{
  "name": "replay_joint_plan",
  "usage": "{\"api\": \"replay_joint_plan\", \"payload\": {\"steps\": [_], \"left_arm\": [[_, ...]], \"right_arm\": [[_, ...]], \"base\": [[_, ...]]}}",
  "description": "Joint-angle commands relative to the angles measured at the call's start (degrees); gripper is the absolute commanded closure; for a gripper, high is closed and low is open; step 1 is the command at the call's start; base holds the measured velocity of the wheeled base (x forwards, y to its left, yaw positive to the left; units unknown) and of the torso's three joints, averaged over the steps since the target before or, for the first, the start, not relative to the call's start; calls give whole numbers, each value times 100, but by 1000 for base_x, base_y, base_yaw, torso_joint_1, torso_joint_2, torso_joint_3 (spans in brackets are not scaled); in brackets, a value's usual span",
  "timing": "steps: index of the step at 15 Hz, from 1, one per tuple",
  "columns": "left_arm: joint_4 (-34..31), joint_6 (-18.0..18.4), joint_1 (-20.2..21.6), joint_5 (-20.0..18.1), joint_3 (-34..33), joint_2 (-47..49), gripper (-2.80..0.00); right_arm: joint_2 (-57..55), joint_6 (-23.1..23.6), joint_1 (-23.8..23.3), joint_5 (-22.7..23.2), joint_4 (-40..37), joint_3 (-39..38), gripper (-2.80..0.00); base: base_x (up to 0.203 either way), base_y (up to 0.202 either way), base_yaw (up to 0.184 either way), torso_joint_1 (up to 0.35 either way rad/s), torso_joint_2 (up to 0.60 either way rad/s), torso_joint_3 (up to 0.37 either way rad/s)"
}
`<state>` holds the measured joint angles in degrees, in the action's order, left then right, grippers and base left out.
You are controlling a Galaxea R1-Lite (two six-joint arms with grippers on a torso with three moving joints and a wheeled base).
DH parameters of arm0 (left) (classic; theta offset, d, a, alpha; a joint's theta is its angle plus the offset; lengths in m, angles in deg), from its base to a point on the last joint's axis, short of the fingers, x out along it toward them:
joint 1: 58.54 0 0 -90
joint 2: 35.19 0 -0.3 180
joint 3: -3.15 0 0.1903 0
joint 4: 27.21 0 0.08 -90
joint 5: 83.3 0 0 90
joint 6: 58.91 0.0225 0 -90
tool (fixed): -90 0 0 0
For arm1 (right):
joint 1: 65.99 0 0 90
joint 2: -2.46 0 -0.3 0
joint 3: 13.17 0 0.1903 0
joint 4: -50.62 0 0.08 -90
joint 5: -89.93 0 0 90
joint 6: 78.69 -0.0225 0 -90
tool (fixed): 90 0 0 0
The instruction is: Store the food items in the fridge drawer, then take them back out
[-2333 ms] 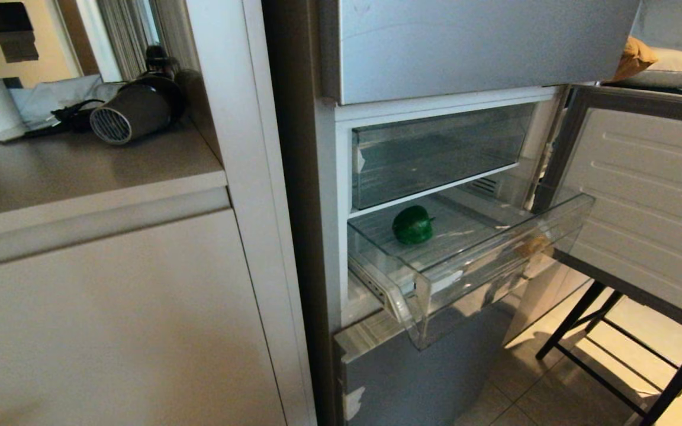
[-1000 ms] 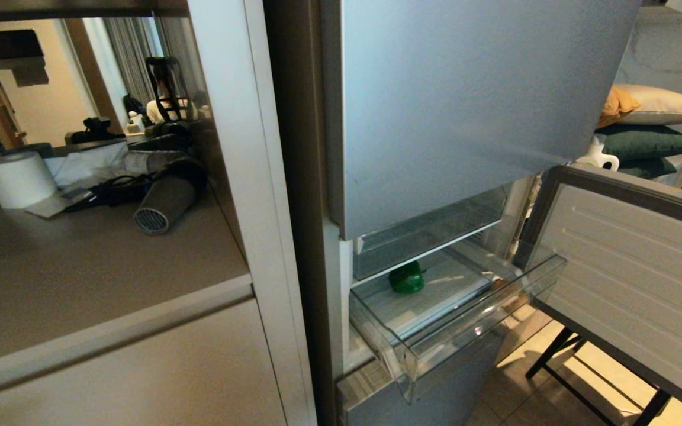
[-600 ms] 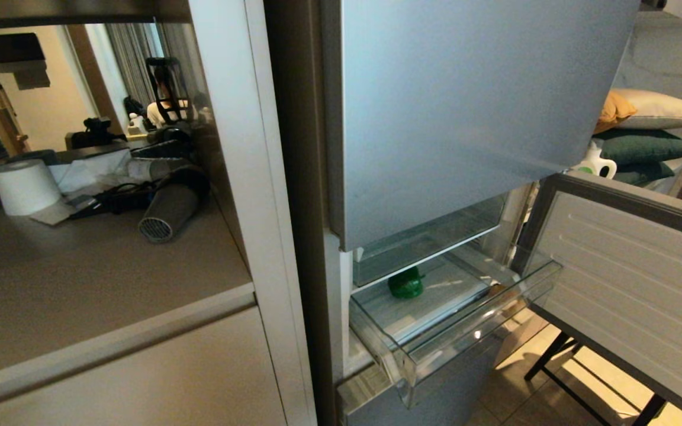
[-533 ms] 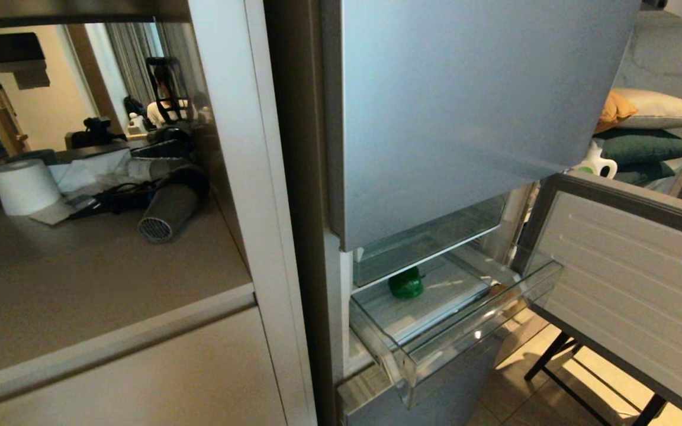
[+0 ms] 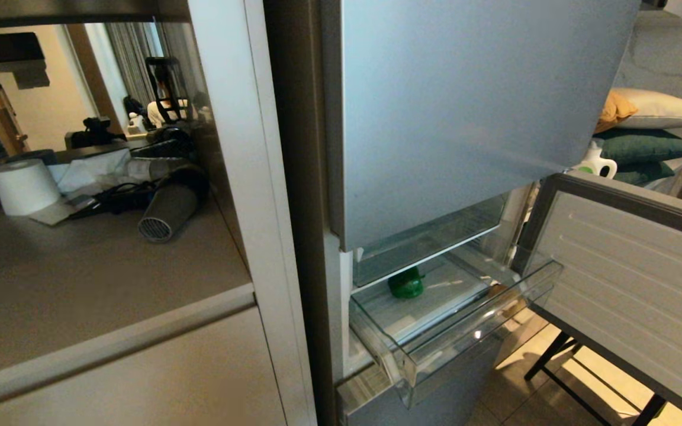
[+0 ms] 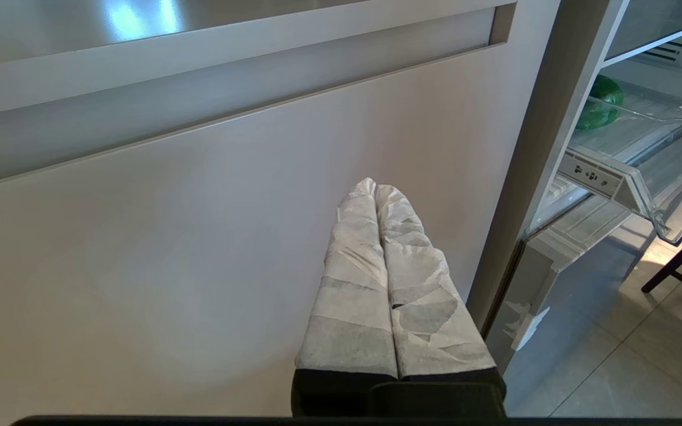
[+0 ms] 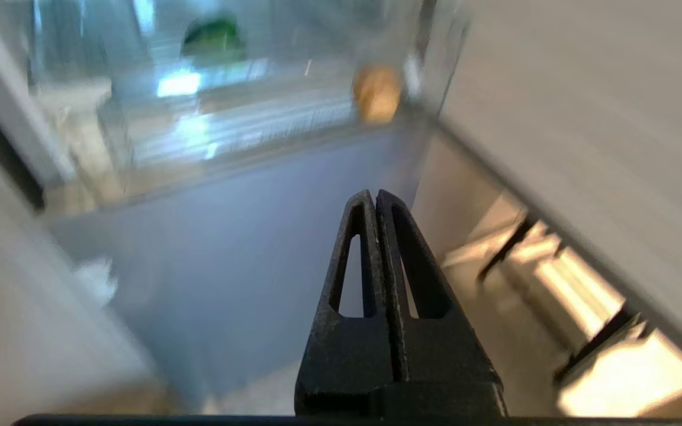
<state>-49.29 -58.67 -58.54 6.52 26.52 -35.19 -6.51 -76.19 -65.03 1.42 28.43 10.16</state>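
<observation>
Both grippers are closed and empty: left gripper (image 6: 375,188) faces a beige cabinet door (image 6: 199,248); right gripper (image 7: 375,195) points toward the open fridge drawer (image 7: 246,136) holding a green bell pepper (image 7: 214,38).

Head view is tilting upward: fridge drawer (image 5: 436,337) and green bell pepper (image 5: 406,285) are sitting lower in frame, upper fridge door (image 5: 465,118) filling more.

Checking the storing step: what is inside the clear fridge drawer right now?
The pulled-out fridge drawer holds a green bell pepper toward its back and a tan-yellow lump at its front corner. The upper bin hides the drawer's rear.
</observation>
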Motion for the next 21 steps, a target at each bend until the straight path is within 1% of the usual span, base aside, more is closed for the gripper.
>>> {"api": "replay_joint_plan", "payload": {"steps": [1, 4, 6, 8, 10, 12, 13, 15, 21], "left_arm": [[3, 2, 0, 0, -62, 9, 0], [3, 2, 0, 0, -62, 9, 0], [3, 2, 0, 0, -62, 9, 0], [3, 2, 0, 0, -62, 9, 0], [3, 2, 0, 0, -62, 9, 0], [3, 2, 0, 0, -62, 9, 0], [3, 2, 0, 0, -62, 9, 0], [3, 2, 0, 0, -62, 9, 0], [3, 2, 0, 0, -62, 9, 0]], "right_arm": [[-1078, -10, 112, 4, 354, 20, 0], [-3139, -53, 299, -11, 1381, 198, 0], [-4592, -121, 356, -14, 1817, 596, 0], [-5858, -295, 393, -18, 2089, 1256, 0], [-7043, -433, 413, -20, 2252, 2100, 0], [-7995, -534, 405, -18, 2274, 3013, 0], [-8339, -562, 388, -14, 2203, 3424, 0], [-8815, -585, 367, -5, 1951, 3975, 0], [-9781, -588, 373, 41, 1816, 4965, 0]], "base": [[0, 0, 0, 0, 0, 0], [0, 0, 0, 0, 0, 0], [0, 0, 0, 0, 0, 0], [0, 0, 0, 0, 0, 0], [0, 0, 0, 0, 0, 0], [0, 0, 0, 0, 0, 0], [0, 0, 0, 0, 0, 0], [0, 0, 0, 0, 0, 0], [0, 0, 0, 0, 0, 0]]}}
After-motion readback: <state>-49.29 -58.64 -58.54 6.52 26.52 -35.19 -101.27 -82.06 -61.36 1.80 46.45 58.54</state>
